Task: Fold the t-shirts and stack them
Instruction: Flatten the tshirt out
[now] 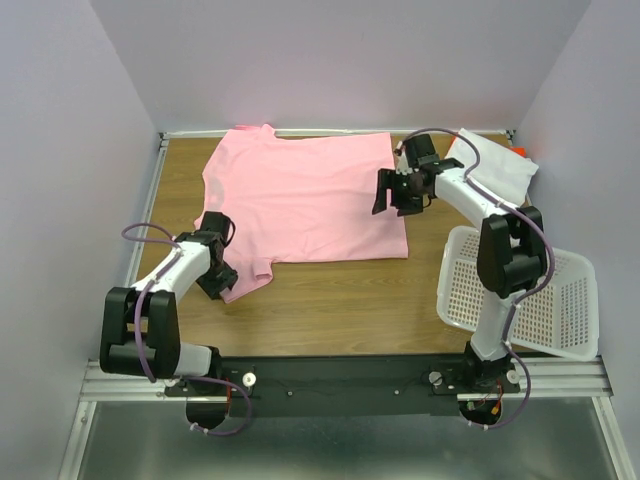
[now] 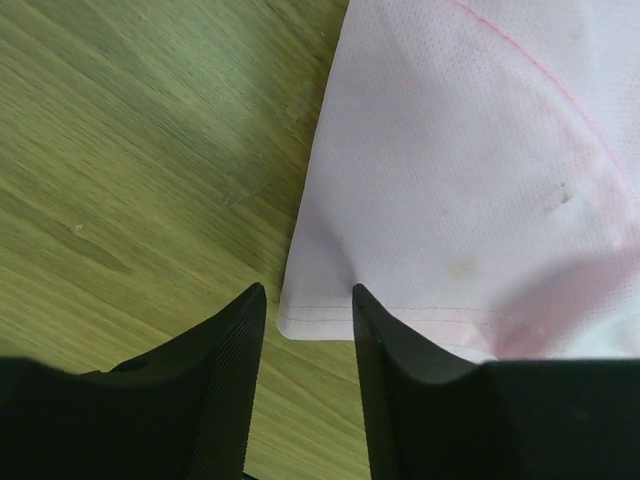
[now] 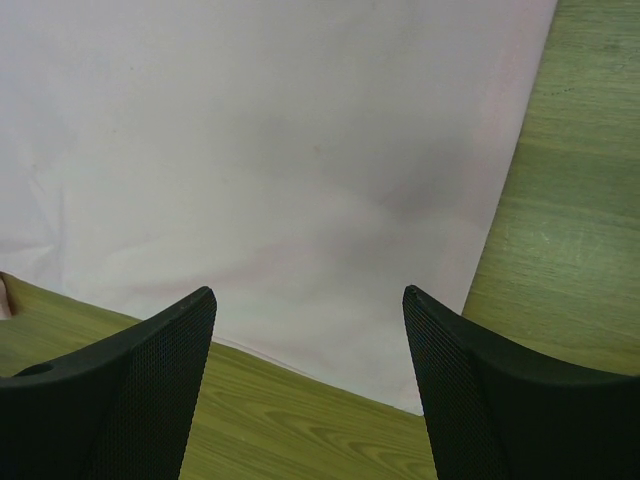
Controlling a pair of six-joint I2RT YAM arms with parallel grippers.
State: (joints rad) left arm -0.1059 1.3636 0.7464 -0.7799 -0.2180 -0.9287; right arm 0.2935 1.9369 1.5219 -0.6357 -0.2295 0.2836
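Our pink t-shirt lies flat on the counter, soft and light. Left fingers, slightly apart, straddle its 7 o'clock sleeve hem; right fingers gape over the 3 o'clock edge, both good places to pinch.

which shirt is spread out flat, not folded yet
The pink t-shirt, spread open across the middle of the table. The white t-shirt lies folded into a small bundle at the far right corner.

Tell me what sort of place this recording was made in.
Probably a lab test booth, not a home: a wooden table boxed in by plain lilac walls, a metal rail along its near edge, and a pink t-shirt laid out.
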